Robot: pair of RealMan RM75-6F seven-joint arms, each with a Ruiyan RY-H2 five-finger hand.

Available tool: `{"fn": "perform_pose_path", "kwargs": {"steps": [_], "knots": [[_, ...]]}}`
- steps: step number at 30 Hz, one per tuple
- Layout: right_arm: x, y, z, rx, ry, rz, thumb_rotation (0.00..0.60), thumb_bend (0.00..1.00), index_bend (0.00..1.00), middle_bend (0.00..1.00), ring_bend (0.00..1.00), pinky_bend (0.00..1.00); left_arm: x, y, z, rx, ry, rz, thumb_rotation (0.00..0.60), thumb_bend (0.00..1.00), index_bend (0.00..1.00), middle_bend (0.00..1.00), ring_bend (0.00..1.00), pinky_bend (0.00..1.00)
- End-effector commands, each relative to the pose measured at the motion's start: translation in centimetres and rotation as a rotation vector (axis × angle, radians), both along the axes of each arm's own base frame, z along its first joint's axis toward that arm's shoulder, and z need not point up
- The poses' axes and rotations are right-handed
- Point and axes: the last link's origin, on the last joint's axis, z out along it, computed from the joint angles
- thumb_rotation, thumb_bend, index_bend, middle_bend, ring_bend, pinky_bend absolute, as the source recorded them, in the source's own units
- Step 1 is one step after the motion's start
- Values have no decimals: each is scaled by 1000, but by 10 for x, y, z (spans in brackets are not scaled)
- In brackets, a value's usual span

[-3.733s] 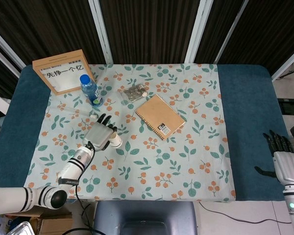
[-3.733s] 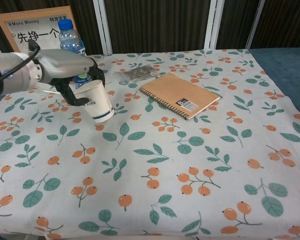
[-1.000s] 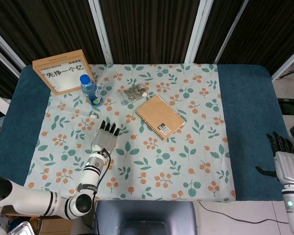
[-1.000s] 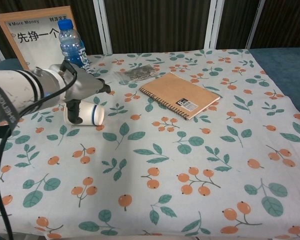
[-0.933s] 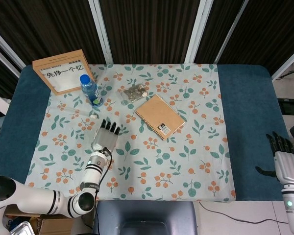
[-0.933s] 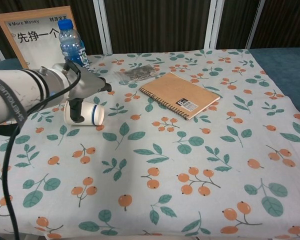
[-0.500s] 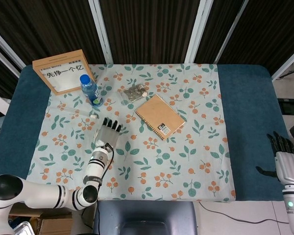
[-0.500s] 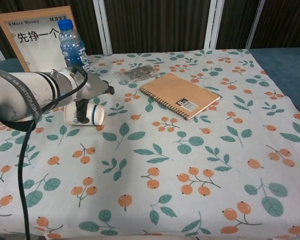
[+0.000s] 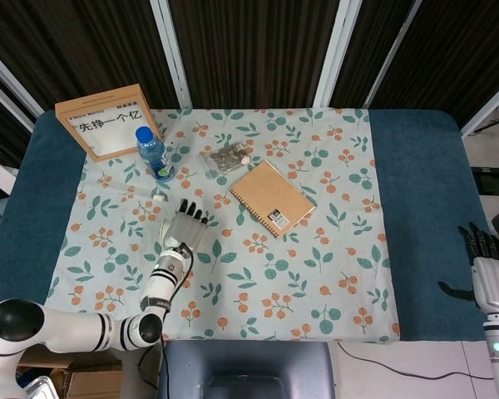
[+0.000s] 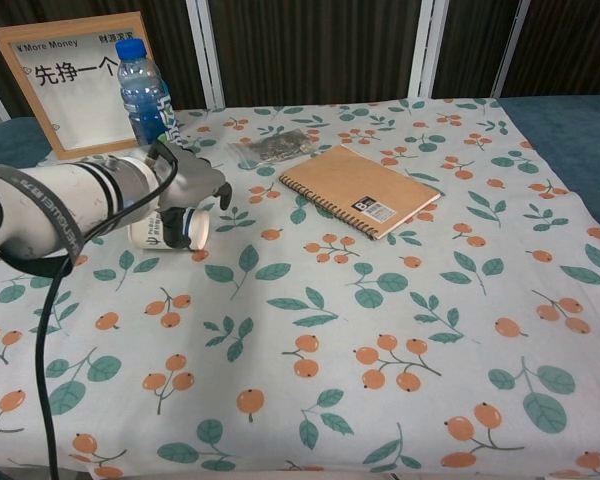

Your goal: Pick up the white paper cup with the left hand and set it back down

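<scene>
- white paper cup [image 10: 170,228] lies on its side on the flowered tablecloth [image 10: 380,330], in the left part of the table, its bottom turned to the right in the chest view.
- my left hand [image 10: 187,185] rests over the cup from above; the fingers [image 10: 173,232] curl down on the cup's side. if they really clamp it, i cannot tell.
- in the head view my left hand [image 9: 186,226] covers most of the cup, so only its rim end is visible there.
- my right hand [image 9: 486,270] is at the far right, past the near right edge of the blue table [image 9: 420,208], with fingers apart and holding nothing.
- a water bottle [image 10: 140,85] with a blue cap stands upright behind the cup, on the far left side.
- a wooden framed sign [image 10: 70,75] stands just behind the bottle, at the far left corner.
- a brown notebook [image 10: 360,190] lies flat near the middle, to the right of the cup and well apart from it.
- a small clear bag [image 10: 270,148] with dark pieces inside lies between the bottle and the notebook, on the far side.
</scene>
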Motion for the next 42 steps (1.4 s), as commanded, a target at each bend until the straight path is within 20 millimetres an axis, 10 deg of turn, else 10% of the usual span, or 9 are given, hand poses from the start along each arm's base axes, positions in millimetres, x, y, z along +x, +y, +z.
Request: {"fn": "perform_pose_path", "kwargs": {"steps": [1,22,31,42], "knots": [[1,1,1,-2,1,5,600,69,0,0,0,0,-3,0,-2,7,45,-12,600,358,238,145,0,0],[-1,7,7,-3,2,-11,600,69,0,0,0,0,-11,5,4,62,-2,8,600,399,413,353,19,0],[2,4,7,-11,-1,-2,600,69,0,0,0,0,-4,-1,40,106,-431,-22,600,397,478,414,88,0],[6,2,4,5,-2,2,600,69,0,0,0,0,-65,-4,53,80,-1027,202,600,393,504,441,94,0]]}}
